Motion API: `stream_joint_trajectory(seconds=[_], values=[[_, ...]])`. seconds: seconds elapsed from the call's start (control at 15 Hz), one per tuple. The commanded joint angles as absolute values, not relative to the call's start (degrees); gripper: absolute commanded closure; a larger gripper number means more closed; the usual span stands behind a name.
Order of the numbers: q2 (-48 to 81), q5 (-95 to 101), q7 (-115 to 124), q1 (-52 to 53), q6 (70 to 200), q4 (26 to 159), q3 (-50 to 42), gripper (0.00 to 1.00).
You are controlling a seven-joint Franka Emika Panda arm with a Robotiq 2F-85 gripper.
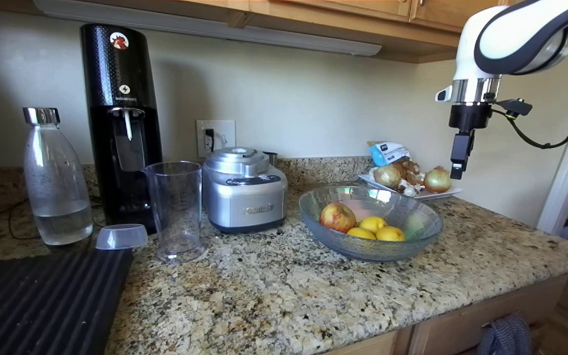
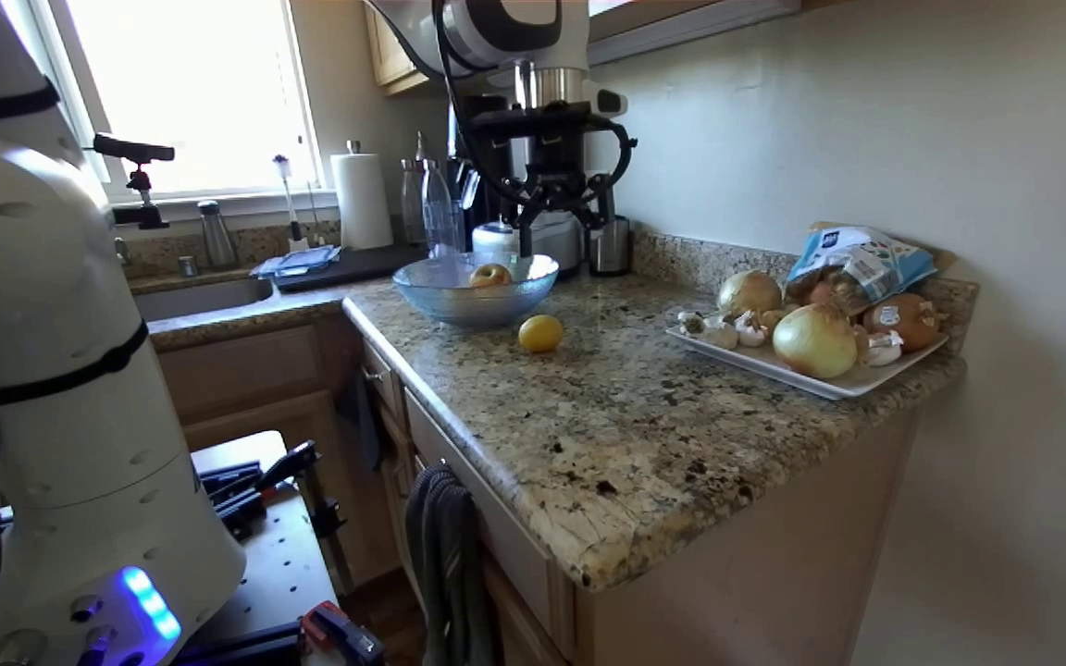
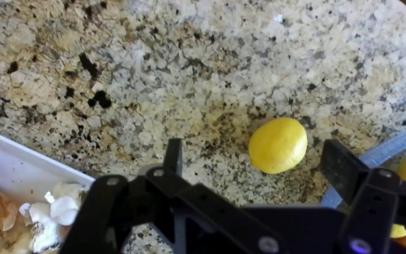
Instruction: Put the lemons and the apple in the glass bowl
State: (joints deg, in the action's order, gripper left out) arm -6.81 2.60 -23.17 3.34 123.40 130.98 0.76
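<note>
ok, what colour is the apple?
The apple is mottled red and yellow; it shows best in an exterior view, inside the glass bowl.

Apple (image 1: pixel 337 217) and lemons (image 1: pixel 391 233) in glass bowl (image 1: pixel 372 250), another lemon (image 2: pixel 540 333) beside it

This is a kitchen. Wooden cabinets (image 1: pixel 437 14) hang above a speckled granite countertop (image 1: pixel 244 301) that carries a SodaStream machine (image 1: pixel 116 69), a steel food processor base (image 1: pixel 244 199) and a white platter (image 2: pixel 857 380) of onions (image 2: pixel 815 342) and garlic (image 2: pixel 751 328). In an exterior view, a sink (image 2: pixel 204 303) sits beneath a window (image 2: pixel 191 92), a paper towel roll (image 2: pixel 364 203) stands near it, and a kitchen towel (image 2: pixel 448 564) hangs against a drawer front (image 2: pixel 516 555).
</note>
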Motion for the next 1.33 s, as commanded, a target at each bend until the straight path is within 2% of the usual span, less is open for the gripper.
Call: stream_joint_trajectory(seconds=[0.0, 0.67, 1.27], values=[[-6.88, 2.93, -27.23, 2.41, 127.21, 134.63, -0.55, 0.00], [-3.49, -6.51, -39.11, 3.71, 140.33, 140.08, 0.58, 0.00], [-1.15, -21.40, -58.48, 4.84, 141.87, 140.41, 3.54, 0.00]])
